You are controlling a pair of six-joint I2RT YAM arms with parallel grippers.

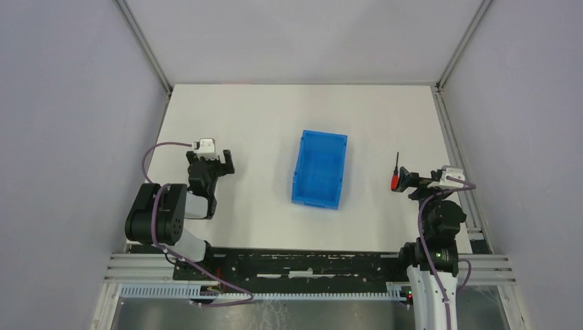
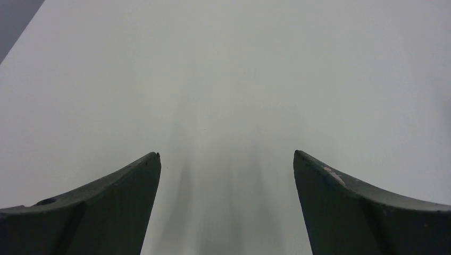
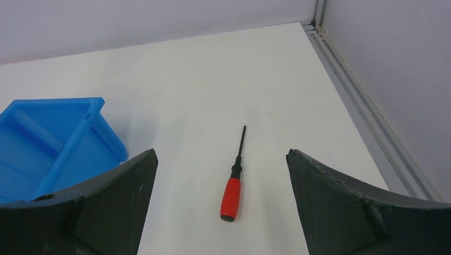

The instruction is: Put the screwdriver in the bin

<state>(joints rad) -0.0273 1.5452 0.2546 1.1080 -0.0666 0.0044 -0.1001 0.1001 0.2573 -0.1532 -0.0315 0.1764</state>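
Red handle, black shaft: the screwdriver (image 3: 232, 194) lies flat on the table (image 3: 202, 79), centred under my right pincer (image 3: 222, 152), which is spread wide to grab it; the blue bin (image 3: 103, 135) waits to its left.

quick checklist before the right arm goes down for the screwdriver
1. Right gripper open: ok, fingers spread wide.
2. Screwdriver lined up: ok, lying flat ahead, between the fingers, not gripped.
3. Bin ready: ok, upright, nothing seen inside.
4. Left gripper out of the way: ok, open, holding nothing, on the bin's other side.
5. Height above the screwdriver: cannot tell.
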